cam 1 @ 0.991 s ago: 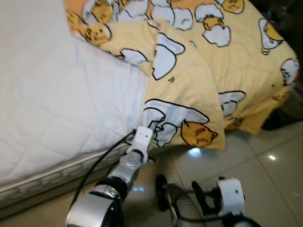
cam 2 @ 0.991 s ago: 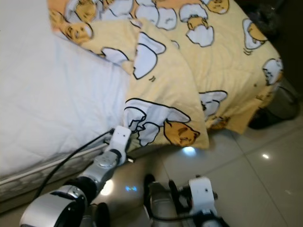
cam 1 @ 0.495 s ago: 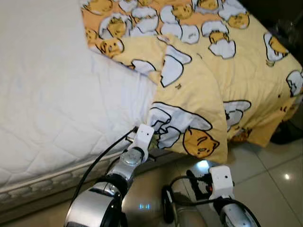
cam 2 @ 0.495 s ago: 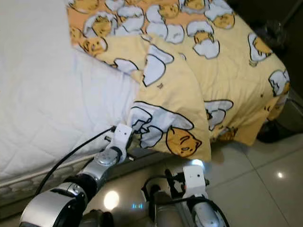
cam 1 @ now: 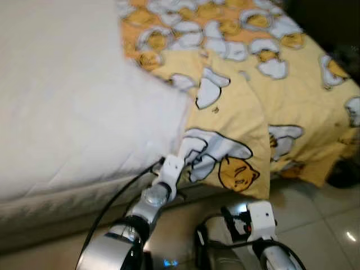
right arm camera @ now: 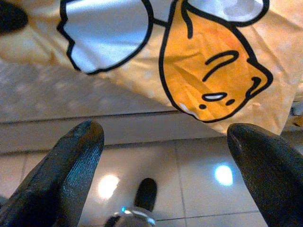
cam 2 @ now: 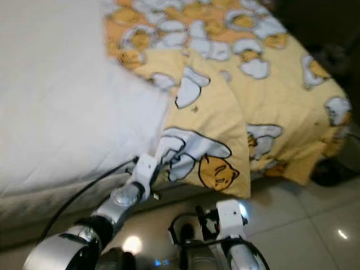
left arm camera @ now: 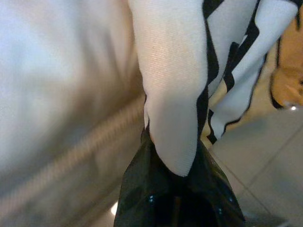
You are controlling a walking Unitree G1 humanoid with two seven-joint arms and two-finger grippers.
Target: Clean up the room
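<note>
The left gripper [left arm camera: 177,189] pinches the hanging corner of the yellow blanket [cam 1: 236,121] at the bed's edge, the right gripper [right arm camera: 165,156] waits wide open below; soft, floppy cloth, best gripped at a corner.

The left arm [cam 1: 147,203] at the lower left of the frame is silver metal with a white block at the wrist and a black cable along it. The right arm [cam 1: 261,220] at the bottom has a white wrist block, black cables, and glossy black fingers [right arm camera: 71,165].
</note>
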